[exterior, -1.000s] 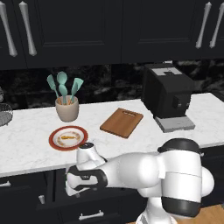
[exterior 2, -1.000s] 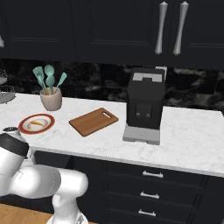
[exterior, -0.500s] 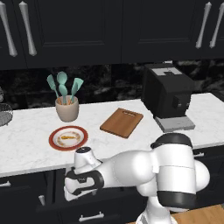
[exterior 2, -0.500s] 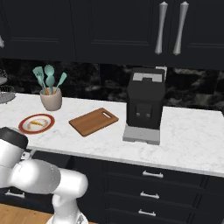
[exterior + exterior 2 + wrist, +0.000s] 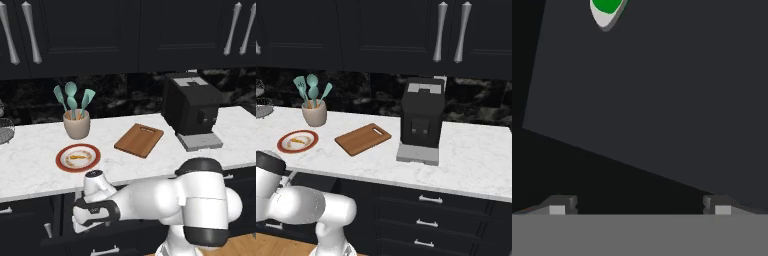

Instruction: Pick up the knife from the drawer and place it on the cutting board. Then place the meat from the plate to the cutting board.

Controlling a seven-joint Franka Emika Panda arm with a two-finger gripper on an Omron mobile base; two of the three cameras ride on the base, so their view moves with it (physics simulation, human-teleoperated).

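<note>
While the knife (image 5: pixel 607 11) shows as a green, silver-edged end at the top edge of the hand view, it lies on the flat dark grey floor of the drawer (image 5: pixel 662 90), well apart from the gripper (image 5: pixel 639 205). The gripper's two fingertips (image 5: pixel 559 206) stand wide apart at the bottom of that view, with nothing between them.

On the white marble counter (image 5: pixel 35 172) above, the board (image 5: pixel 139 140) lies flat and bare, its handle slot at the end toward the wall. The plate (image 5: pixel 78 157) sits on the counter to the left of the board, a little nearer the front edge, and apart from it. The meat (image 5: pixel 76 157) lies on the plate's cream centre. Behind the plate stands a beige cup (image 5: pixel 76 124) holding teal spatulas (image 5: pixel 72 97). A black coffee machine (image 5: pixel 190 110) stands to the right of the board, near it but not touching. The arm (image 5: pixel 150 200) bends low in front of the counter, below the plate.
</note>
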